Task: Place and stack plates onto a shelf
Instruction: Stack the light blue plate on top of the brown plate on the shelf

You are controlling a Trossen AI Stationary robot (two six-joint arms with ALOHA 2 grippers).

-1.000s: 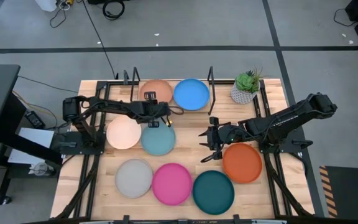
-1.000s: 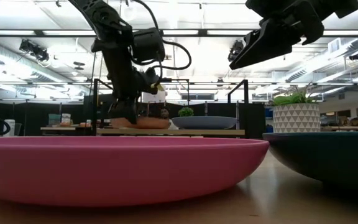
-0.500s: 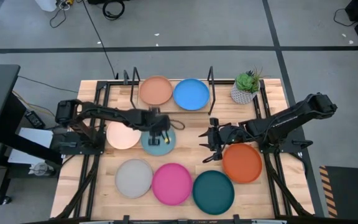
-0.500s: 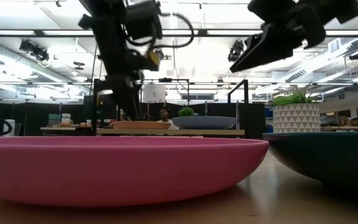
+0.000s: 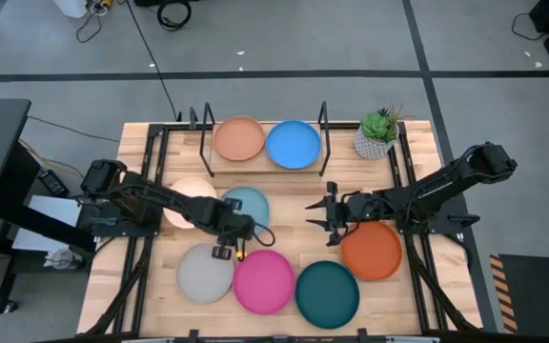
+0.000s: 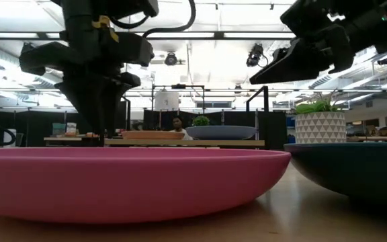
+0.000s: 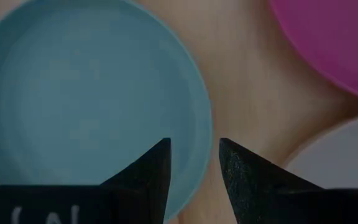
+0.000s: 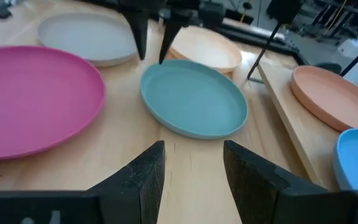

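On the shelf (image 5: 263,171) the tan plate (image 5: 239,139) and the blue plate (image 5: 293,144) rest side by side on its board. The peach (image 5: 184,203), light blue (image 5: 248,203), grey (image 5: 204,273), magenta (image 5: 263,281), dark teal (image 5: 327,293) and orange (image 5: 372,250) plates lie flat on the table. My left gripper (image 5: 229,250) is open and points down over the light blue plate's near rim (image 7: 205,118), one finger above the plate and one outside it. My right gripper (image 5: 313,214) hovers open beside the orange plate and faces the light blue plate (image 8: 194,96).
A small potted plant (image 5: 377,131) stands at the far right, beside the shelf. Black uprights (image 5: 323,116) rise at the shelf's ends. The grey and magenta plates lie close to my left gripper on its near side. Bare wood shows between the light blue and orange plates.
My left gripper has drawn back from the tan plate on the shelf. It swung toward the table's near edge, across the light blue plate, and came down over that plate's near rim. The tan plate stays on the shelf.
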